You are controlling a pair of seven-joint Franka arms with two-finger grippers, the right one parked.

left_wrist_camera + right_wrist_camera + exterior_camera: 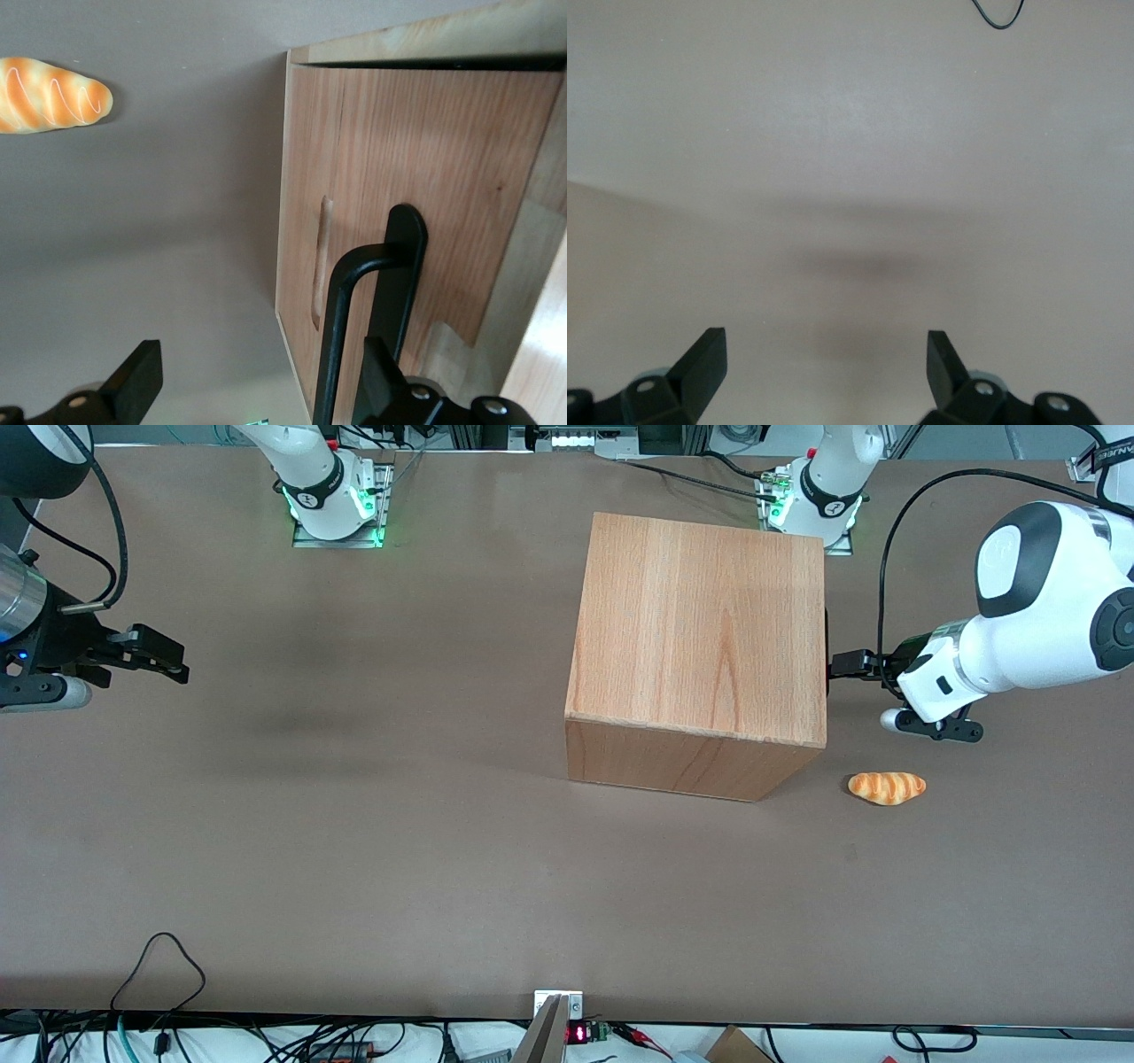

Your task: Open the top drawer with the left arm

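Observation:
The wooden cabinet (pixel 700 629) stands on the table with its front turned toward the working arm's end. In the left wrist view I see a light-wood drawer front (pixel 416 168) with a black bar handle (pixel 350 310); I take it for the top drawer. A thin dark gap runs along one edge of the panel. The left arm (pixel 1036 620) holds its gripper (pixel 852 664) level, right in front of the cabinet's front. The gripper (pixel 257 390) is open, and the handle bar lies between its fingertips, close to one finger (pixel 381 376) and apart from the other.
A striped orange bread roll (pixel 887 787) lies on the brown table (pixel 354 850), nearer the front camera than the gripper, beside the cabinet's corner; the bread roll (pixel 49 93) also shows in the left wrist view. Cables and the arm bases (pixel 802 500) line the table's farthest edge.

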